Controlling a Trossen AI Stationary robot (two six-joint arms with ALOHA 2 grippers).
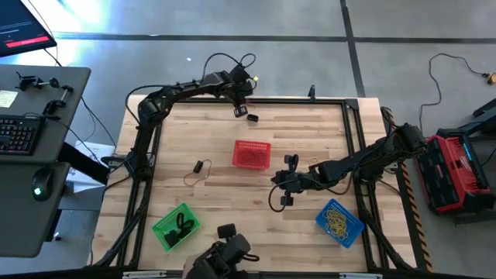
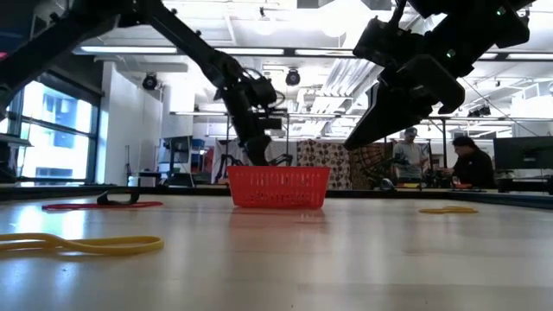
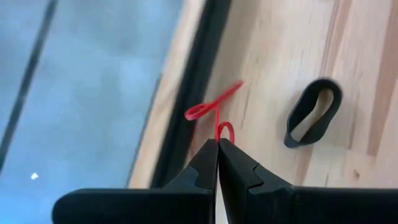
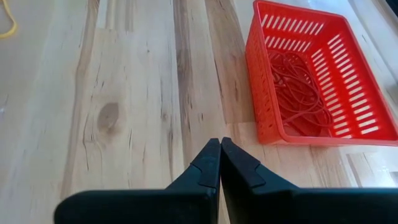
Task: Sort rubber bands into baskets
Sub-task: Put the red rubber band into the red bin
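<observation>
Mostly sorted: red basket (image 4: 323, 81), green basket (image 1: 175, 227) and blue basket (image 1: 339, 222) already hold bands, left gripper (image 3: 217, 142) pinches a red band (image 3: 211, 111) at the table's far edge beside a loose black band (image 3: 314, 112), right gripper (image 4: 220, 142) closed, empty near red basket.

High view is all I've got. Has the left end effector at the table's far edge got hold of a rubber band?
Observer: Yes. The left end effector is shut on a thin red rubber band loop.
Operator: Anything else near it?
Observer: A wide black rubber band loop lies on the wood beside it, untouched.
Operator: And the right end effector?
Observer: The right end effector is shut and empty, pointing toward the red plastic mesh basket, which holds thin red bands.
</observation>
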